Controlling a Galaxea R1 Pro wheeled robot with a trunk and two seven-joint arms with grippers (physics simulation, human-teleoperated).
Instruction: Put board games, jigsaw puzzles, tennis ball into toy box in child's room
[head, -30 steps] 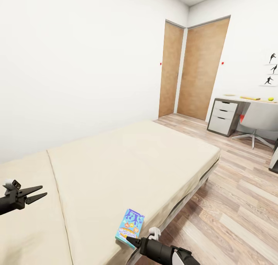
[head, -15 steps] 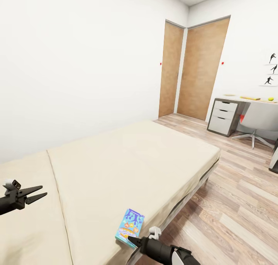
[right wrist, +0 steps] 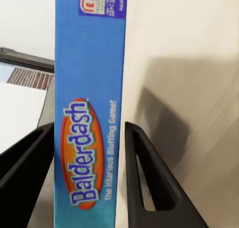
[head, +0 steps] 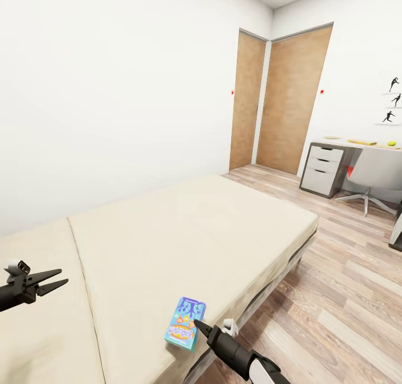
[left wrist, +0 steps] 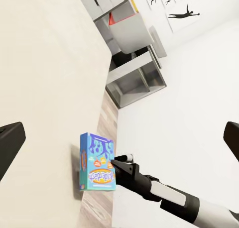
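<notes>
A small blue board game (head: 185, 322) lettered Balderdash is held just above the beige bed (head: 190, 233), close to its near edge. My right gripper (head: 197, 323) is shut on it. In the right wrist view its narrow side (right wrist: 89, 113) runs between the two dark fingers (right wrist: 144, 178), which press against both faces. My left gripper (head: 62, 278) hangs open over the bed's left part, away from the box. Far right, the table (head: 349, 145) carries the tennis ball (head: 392, 143) and a flat yellowish thing (head: 362, 142) too small to identify. The toy box is out of view.
White drawers (head: 322, 169) and a grey swivel chair (head: 375, 174) stand at the table. Two brown doors (head: 279, 99) fill the far corner. Wood floor (head: 340, 272) runs along the bed's right side. A white wall borders the bed on the left.
My right arm has risen and reached in over the bed edge. The blue board game has risen off the bed and shifted slightly left. The left arm has not moved.
</notes>
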